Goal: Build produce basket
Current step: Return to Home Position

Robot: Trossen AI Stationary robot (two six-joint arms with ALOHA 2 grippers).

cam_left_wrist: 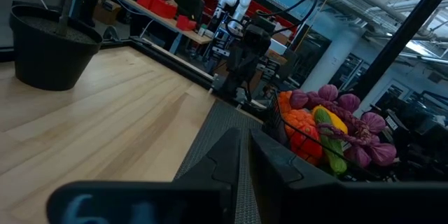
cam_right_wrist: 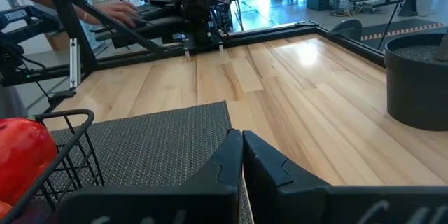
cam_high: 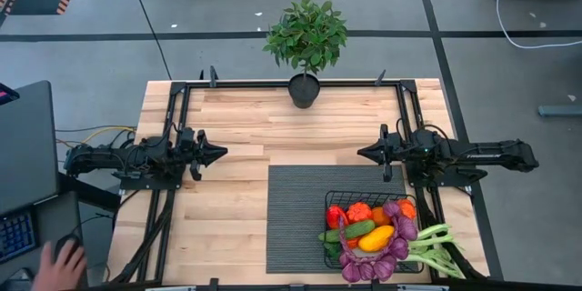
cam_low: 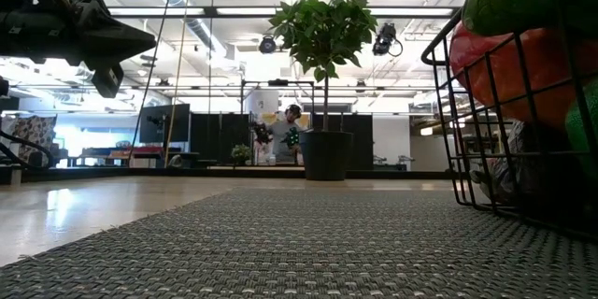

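Parking both arms, I'd keep them high and level at mid-frame: left tool and right tool are both pinched closed, empty. The basket sits lower right on the mat, heaped with produce; I'd steer clear of its rim.

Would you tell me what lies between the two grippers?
In the high view, only bare wood tabletop lies between the left gripper and right gripper.
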